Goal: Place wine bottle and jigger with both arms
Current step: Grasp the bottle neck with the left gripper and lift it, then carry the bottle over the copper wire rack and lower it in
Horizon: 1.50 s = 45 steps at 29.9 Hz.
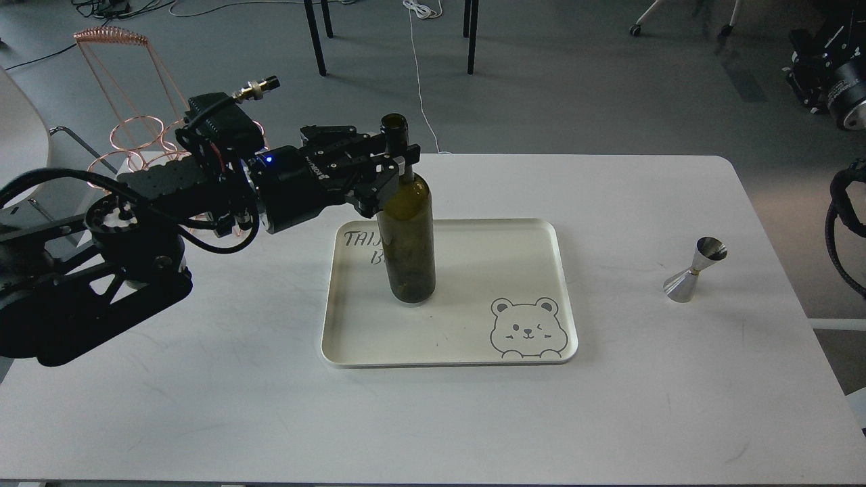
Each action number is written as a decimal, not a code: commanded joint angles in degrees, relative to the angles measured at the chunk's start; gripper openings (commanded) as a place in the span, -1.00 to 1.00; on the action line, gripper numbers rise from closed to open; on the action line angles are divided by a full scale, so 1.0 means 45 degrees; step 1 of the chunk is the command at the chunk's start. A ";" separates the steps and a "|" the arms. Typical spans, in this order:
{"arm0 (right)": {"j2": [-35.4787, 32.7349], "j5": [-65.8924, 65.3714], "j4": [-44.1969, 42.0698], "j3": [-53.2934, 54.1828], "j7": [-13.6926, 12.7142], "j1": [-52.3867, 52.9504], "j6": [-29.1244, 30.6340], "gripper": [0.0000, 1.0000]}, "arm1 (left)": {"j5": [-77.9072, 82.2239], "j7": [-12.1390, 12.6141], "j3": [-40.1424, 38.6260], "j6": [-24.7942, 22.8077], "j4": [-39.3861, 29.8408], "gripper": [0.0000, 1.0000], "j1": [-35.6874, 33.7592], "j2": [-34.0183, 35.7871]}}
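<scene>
The left arm (pixel 135 230) reaches in from the left edge, forearm roughly level above the table (pixel 433 419), wrist turned so the left gripper (pixel 396 166) points rightward. Its fingers (pixel 379 186) clench the neck of the wine bottle (pixel 406 243), just under the mouth. The bottle hangs upright directly below the gripper, its base just above the cream tray (pixel 541 352), over the tray's left half. A bear drawing (pixel 526 328) sits down and to the right of the gripper, at the tray's near right corner. The jigger (pixel 695 268) stands upright on the bare table, well apart to the gripper's right, past the tray's right rim. A cable loop of the right arm (pixel 846 223) shows at the right edge; its gripper is partly in view at the top right corner. Open tabletop lies between tray and jigger and along the near edge.
</scene>
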 commanded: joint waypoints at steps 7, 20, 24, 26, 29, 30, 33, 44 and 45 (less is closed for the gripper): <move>-0.0040 -0.0019 0.0000 -0.0039 -0.0001 0.0058 0.0033 0.96 | -0.2416 -0.0598 -0.1374 -0.0205 -0.0039 -0.75 -0.0678 0.3159; -0.0020 -0.0019 -0.0156 -0.0020 -0.0001 0.0039 0.0053 0.96 | -0.2792 -0.1635 -0.1140 -0.0244 0.3513 -0.75 -0.2223 0.4884; -0.0020 -0.0019 -0.0156 -0.0040 -0.0001 0.0039 0.0053 0.96 | -0.2091 -0.1635 -0.0926 -0.0244 0.4413 -0.75 -0.2243 0.4611; -0.0020 -0.0019 -0.0176 -0.0040 -0.0001 0.0039 0.0053 0.96 | -0.1719 -0.1635 -0.0692 -0.0205 0.4628 -0.75 -0.2243 0.4377; -0.0020 -0.0019 -0.0176 -0.0059 -0.0001 0.0039 0.0053 0.96 | -0.1639 -0.1635 -0.0593 -0.0205 0.5058 -0.75 -0.2224 0.4044; -0.0020 -0.0019 -0.0176 -0.0059 -0.0001 0.0039 0.0053 0.96 | -0.1639 -0.1635 -0.0593 -0.0205 0.5175 -0.75 -0.2223 0.3947; -0.0020 -0.0019 -0.0176 -0.0040 -0.0001 0.0039 0.0053 0.96 | -0.1620 -0.1616 -0.0593 -0.0205 0.5391 -0.75 -0.2165 0.3712; -0.0020 -0.0019 -0.0176 -0.0059 -0.0001 0.0019 0.0053 0.96 | -0.1639 -0.1577 0.0305 0.0555 0.5956 -0.74 -0.2106 0.3048; -0.0020 -0.0019 -0.0176 -0.0059 -0.0001 0.0039 0.0053 0.96 | -0.1639 -0.1596 0.0364 0.0595 0.6035 -0.74 -0.2087 0.3009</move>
